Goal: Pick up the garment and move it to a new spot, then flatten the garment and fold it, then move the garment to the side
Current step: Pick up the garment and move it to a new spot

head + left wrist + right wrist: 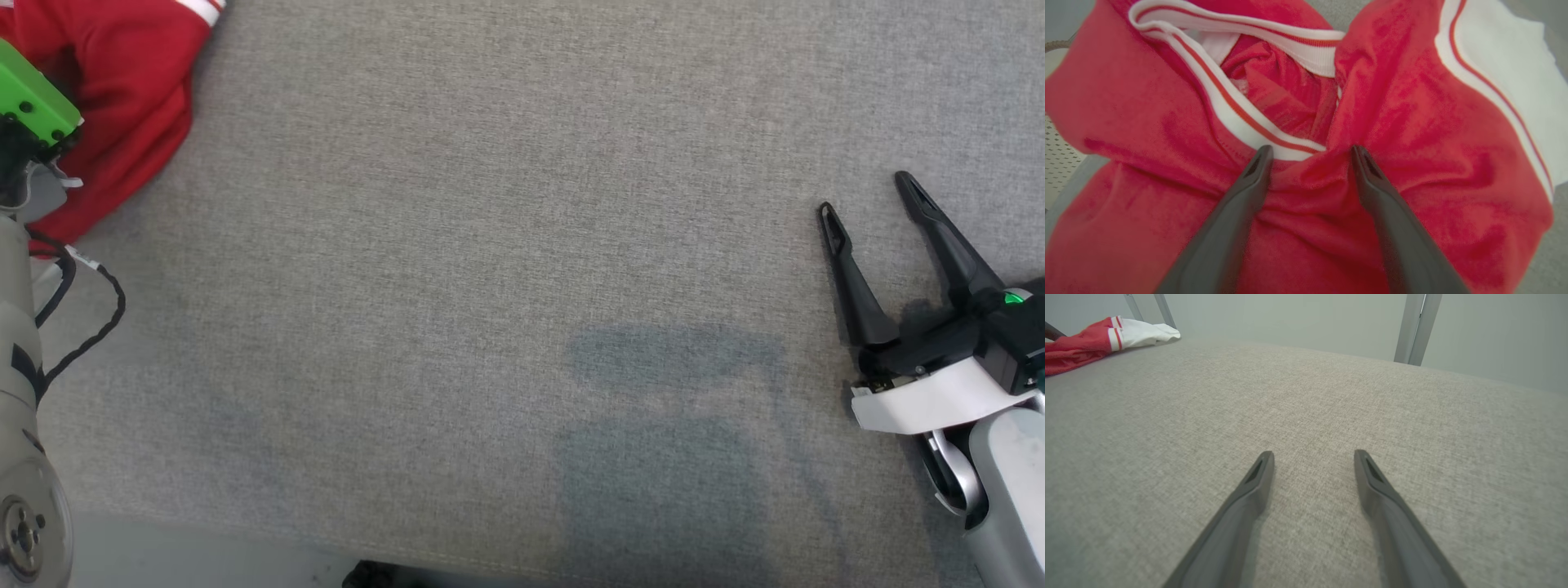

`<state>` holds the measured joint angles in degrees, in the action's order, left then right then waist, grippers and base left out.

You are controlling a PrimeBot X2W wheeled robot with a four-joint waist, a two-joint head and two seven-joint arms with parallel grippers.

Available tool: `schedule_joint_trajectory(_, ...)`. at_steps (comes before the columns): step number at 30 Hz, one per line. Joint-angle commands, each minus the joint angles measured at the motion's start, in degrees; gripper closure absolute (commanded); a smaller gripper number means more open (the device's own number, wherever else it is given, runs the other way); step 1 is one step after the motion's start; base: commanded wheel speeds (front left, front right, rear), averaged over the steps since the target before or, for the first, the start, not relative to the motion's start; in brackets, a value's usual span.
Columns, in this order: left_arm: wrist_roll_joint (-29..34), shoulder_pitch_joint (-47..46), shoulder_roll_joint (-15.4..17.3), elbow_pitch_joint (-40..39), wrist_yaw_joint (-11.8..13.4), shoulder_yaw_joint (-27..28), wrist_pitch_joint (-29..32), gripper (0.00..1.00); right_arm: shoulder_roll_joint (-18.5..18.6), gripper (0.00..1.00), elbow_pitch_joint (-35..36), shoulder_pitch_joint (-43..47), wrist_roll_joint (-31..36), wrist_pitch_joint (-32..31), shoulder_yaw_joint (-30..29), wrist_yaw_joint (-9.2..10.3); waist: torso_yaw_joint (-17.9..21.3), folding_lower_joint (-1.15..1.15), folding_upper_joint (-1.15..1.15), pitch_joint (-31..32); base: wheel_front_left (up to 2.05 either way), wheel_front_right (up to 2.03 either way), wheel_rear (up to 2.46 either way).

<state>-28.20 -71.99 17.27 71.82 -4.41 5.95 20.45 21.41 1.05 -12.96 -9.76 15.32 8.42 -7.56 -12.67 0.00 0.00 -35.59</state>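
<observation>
The garment [122, 106] is a crumpled red piece with white striped trim, lying at the far left corner of the grey fabric surface [506, 245]. In the left wrist view the garment [1412, 134] spreads close under my left gripper [1310, 153], whose two dark fingers stand wide apart with a red fold and the white-striped collar band between and beyond their tips, nothing clamped. My right gripper [865, 196] rests open low over bare fabric at the right. From the right wrist view the garment [1094, 343] lies far off at the upper left, and the right gripper [1312, 457] holds nothing.
The left arm's pale forearm, green wrist block [33, 102] and black cable [90, 327] run along the left edge. The surface's front edge [408, 555] lies near the bottom. Two metal posts [1414, 328] stand behind the far edge.
</observation>
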Motion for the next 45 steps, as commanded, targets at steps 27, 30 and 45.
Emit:
schedule_joint_trajectory(27,-0.61,6.05,-1.65,-5.25,-2.94,-2.68,-20.36,1.00,-3.08,0.00,-3.49,-0.74,-0.86,-0.25,1.35,0.07,0.28,0.00,0.00,3.95,0.00,0.00,0.00)
schedule_joint_trajectory(30,0.61,6.74,-0.55,-7.12,-3.10,-4.69,-25.25,1.00,-4.24,0.00,-3.91,-0.53,-1.01,-0.22,1.74,0.07,0.83,0.00,0.00,6.63,0.00,0.00,0.00)
schedule_joint_trajectory(45,-2.99,11.27,3.47,-26.33,-3.12,-19.23,-31.86,1.00,-11.40,0.00,-6.90,3.77,-2.12,-0.16,1.77,0.08,6.31,0.00,0.00,22.53,0.00,0.00,0.00)
